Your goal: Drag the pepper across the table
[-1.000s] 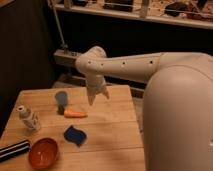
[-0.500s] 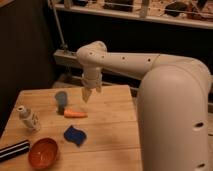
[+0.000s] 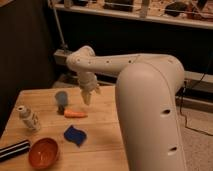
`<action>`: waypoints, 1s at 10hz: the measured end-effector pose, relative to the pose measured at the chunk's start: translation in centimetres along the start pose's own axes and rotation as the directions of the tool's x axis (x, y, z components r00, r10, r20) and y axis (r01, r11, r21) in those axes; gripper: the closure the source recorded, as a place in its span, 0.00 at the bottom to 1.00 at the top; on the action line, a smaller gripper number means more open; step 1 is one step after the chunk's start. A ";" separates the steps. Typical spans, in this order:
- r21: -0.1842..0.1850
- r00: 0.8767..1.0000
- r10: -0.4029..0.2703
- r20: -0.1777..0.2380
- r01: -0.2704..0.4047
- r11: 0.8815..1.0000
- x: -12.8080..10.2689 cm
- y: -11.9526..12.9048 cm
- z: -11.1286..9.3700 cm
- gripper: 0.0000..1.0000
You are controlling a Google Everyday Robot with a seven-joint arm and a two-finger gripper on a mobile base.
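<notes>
Since a second ago the arm has swung a little to the left, so the tool [image 3: 87, 98] now sits further left than before; the items on the counter [image 3: 102, 132] haven't moved.

Tool points down, hanging over the back part of the counter, just behind and to the right of the pepper [image 3: 75, 114] in the view. It is apart from the pepper. How wide the tool is open: cannot tell. Nothing visible in it.

Pepper lies flat on the counter near the middle, long axis running left-right, thin end to the right. It is close in front of a small grey-blue cup [image 3: 61, 98], which stands upright at the tool's left.

White bottle [image 3: 28, 118] stands near the left edge, tilted, with a light cap on top. Dark-blue wavy flat piece [image 3: 74, 135] lies in front of the pepper, apart from it. Orange bowl [image 3: 43, 152] sits at the front left, near the blue piece but not touching it. Black-and-white striped item [image 3: 13, 150] lies at the front-left edge, just left of the bowl; can't tell what it is.

The white arm's big forearm [image 3: 150, 110] fills the right side and hides the counter's right part.
</notes>
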 end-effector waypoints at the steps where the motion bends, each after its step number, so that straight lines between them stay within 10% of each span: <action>1: -0.019 0.999 -0.038 0.009 0.038 0.999 -0.5 1.3 0.1 0.35; 6: -0.186 0.979 -0.197 0.053 0.204 0.961 0.0 5.1 -0.3 0.35; 10: -0.178 0.976 -0.213 0.040 0.216 0.960 0.0 5.3 -0.2 0.35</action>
